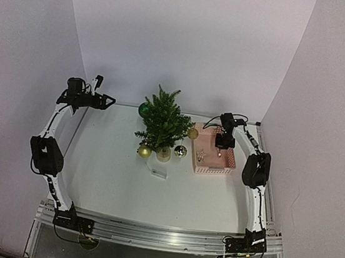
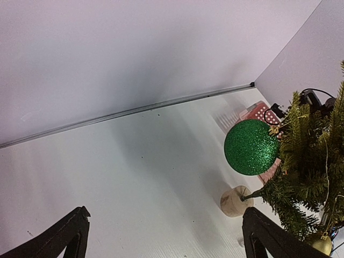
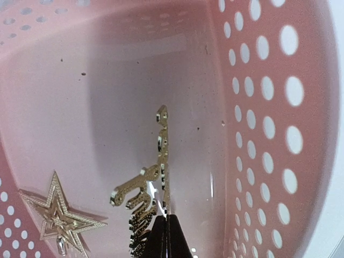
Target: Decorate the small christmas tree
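The small christmas tree (image 1: 161, 124) stands mid-table on a pale pot base (image 1: 163, 155); a green glitter ball (image 2: 251, 147) hangs on its left side, gold balls (image 1: 145, 152) on it lower down. My left gripper (image 1: 103, 101) is open and empty, held high left of the tree; its fingertips (image 2: 72, 234) frame the table and the base (image 2: 235, 201). My right gripper (image 1: 222, 143) is inside the pink basket (image 1: 213, 168), shut on a thin gold glitter ornament (image 3: 160, 166). A gold star (image 3: 56, 219) lies on the basket floor beside it.
A silver ball (image 1: 181, 151) hangs from the tree right of the base. A small white tag (image 1: 158, 173) lies in front of the tree. White walls enclose the table at the back and both sides.
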`<state>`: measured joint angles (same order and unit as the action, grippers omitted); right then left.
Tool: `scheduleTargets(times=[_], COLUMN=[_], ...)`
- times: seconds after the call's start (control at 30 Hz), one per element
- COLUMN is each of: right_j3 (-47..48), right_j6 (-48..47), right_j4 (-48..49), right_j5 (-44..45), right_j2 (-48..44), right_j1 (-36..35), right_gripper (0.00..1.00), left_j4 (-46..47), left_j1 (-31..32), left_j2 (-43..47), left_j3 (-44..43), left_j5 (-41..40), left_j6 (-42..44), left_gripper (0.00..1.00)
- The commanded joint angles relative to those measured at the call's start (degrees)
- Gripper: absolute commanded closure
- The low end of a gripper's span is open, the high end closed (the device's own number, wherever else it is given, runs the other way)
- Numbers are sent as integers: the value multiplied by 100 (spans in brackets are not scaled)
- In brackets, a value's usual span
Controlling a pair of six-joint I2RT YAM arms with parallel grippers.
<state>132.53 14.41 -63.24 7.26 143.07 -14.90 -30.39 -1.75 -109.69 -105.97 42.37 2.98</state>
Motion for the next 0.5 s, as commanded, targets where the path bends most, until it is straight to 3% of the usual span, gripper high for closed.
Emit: scheduleTargets(times=[0.0, 0.23, 0.47], right_j3=[205, 258, 307], right_j6=[136, 100, -412], right_j4=[13, 61, 99], right_j5=[-176, -597, -1333], right_j2=[-586, -857, -1785], right_j1=[85, 174, 190], right_gripper=[100, 100, 100], left_j4=[206, 213, 237], left_j1=[-55, -54, -55], left_j2=[187, 232, 315], left_j3=[-5, -10, -67], left_j5=[151, 193, 422], left_j6=[-10, 7, 215], left_gripper=[1, 1, 1])
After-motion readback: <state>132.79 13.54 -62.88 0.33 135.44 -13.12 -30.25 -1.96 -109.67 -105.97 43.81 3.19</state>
